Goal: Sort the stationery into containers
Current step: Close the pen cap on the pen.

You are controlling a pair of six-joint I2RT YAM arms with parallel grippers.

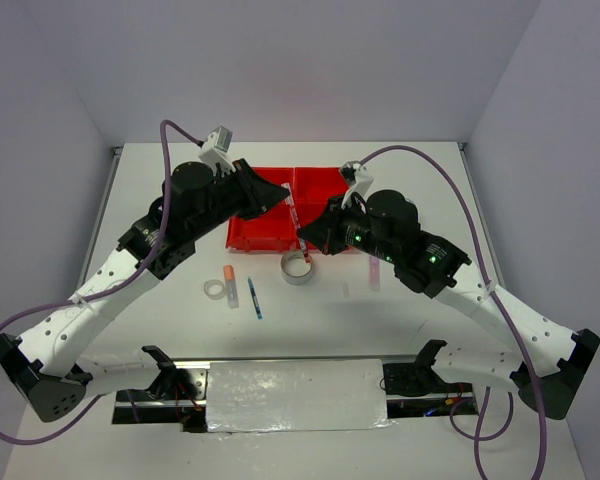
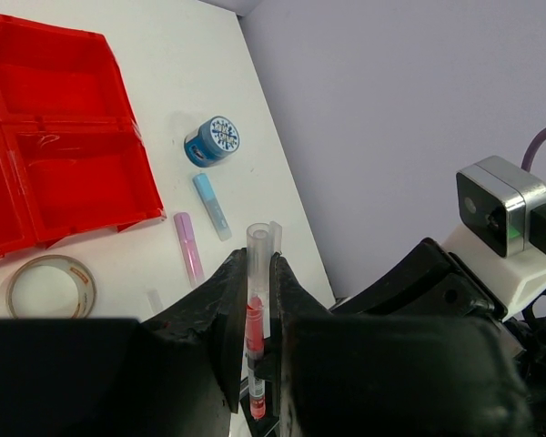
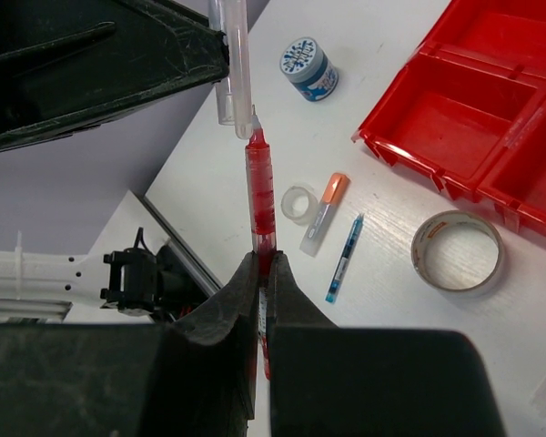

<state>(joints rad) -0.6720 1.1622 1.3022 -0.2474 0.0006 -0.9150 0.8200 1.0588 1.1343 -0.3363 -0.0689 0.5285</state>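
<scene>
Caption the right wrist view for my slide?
The right gripper grips the red pen, tip at the clear cap held by the left gripper; tape ring and red tray beyond.

Seen from above, the 2 arms cover much of the red tray. The right pincer hides part of the red pen. The left pincer covers part of what may be its clear cap.
</scene>
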